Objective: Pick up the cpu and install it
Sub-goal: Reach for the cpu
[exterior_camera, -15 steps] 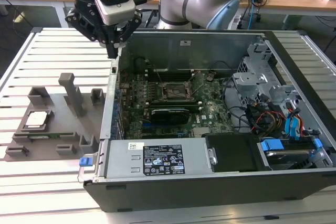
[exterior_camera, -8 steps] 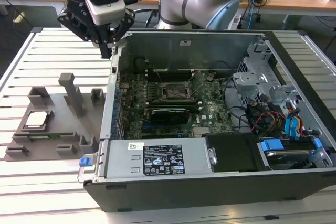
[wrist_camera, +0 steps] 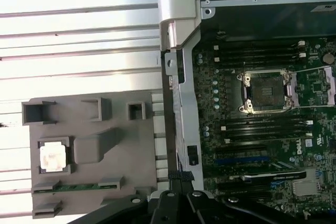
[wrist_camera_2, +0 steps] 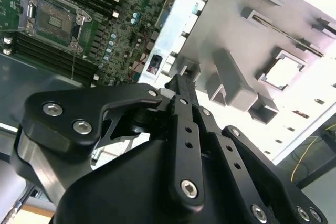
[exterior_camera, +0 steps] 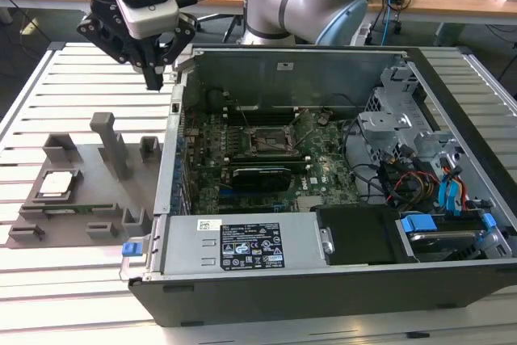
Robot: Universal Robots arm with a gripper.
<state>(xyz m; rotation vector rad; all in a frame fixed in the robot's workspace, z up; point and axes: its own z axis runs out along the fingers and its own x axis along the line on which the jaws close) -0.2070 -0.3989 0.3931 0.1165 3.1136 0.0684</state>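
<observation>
The cpu (exterior_camera: 55, 183) is a pale square chip lying flat in a pocket of the grey fixture plate (exterior_camera: 85, 163) on the slatted table, at the exterior view's left. Both wrist views show the cpu (wrist_camera_2: 283, 72) (wrist_camera: 53, 157) untouched. My gripper (exterior_camera: 153, 80) hangs above the table between the fixture and the computer case's left wall, well above and behind the cpu. Its black fingers (wrist_camera_2: 180, 90) are pressed together, shut on nothing. The open cpu socket (exterior_camera: 271, 141) sits mid-motherboard inside the case, its metal frame lifted (wrist_camera: 264, 92) (wrist_camera_2: 52, 20).
The open computer case (exterior_camera: 452, 296) fills the middle and right, with drive cage, cables and a power supply (exterior_camera: 242, 244) at its front. Upright grey blocks (exterior_camera: 109, 143) rise from the fixture plate. A memory stick (wrist_camera: 79, 186) lies in the fixture near the cpu.
</observation>
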